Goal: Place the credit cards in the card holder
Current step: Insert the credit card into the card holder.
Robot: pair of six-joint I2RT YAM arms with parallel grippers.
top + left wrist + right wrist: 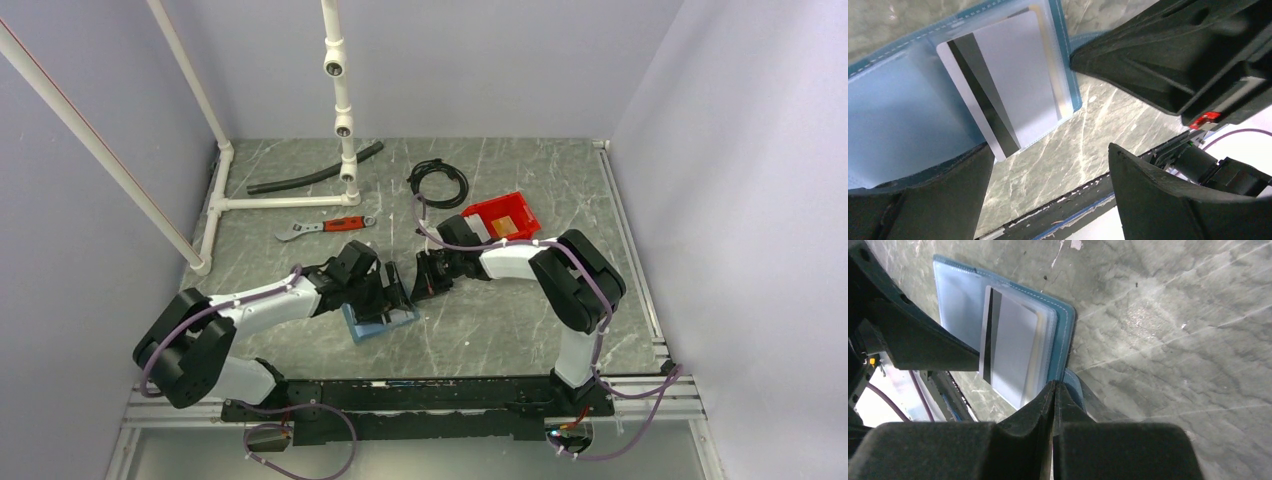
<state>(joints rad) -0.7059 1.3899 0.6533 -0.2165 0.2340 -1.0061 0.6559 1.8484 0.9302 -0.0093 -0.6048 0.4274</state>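
The blue card holder (380, 322) (893, 110) (955, 295) lies open on the marble table between the two arms. A white credit card (1003, 85) (1010, 347) with a dark stripe sits partly inside its clear pocket, one end sticking out, free of any grip. A cream card edge (1050, 65) shows beneath it. My left gripper (1050, 150) (395, 292) hovers open just over the card's protruding end. My right gripper (1054, 385) (428, 280) is shut, pinching the holder's raised blue edge. A tan flat piece (508, 222) lies in the red bin.
The red bin (520, 200) stands behind the right arm. Further back lie a coiled black cable (437, 183), a red-handled wrench (320, 227), a black hose (310, 178) and a white pipe frame (270, 203). The table's black front rail (1088, 200) runs close by.
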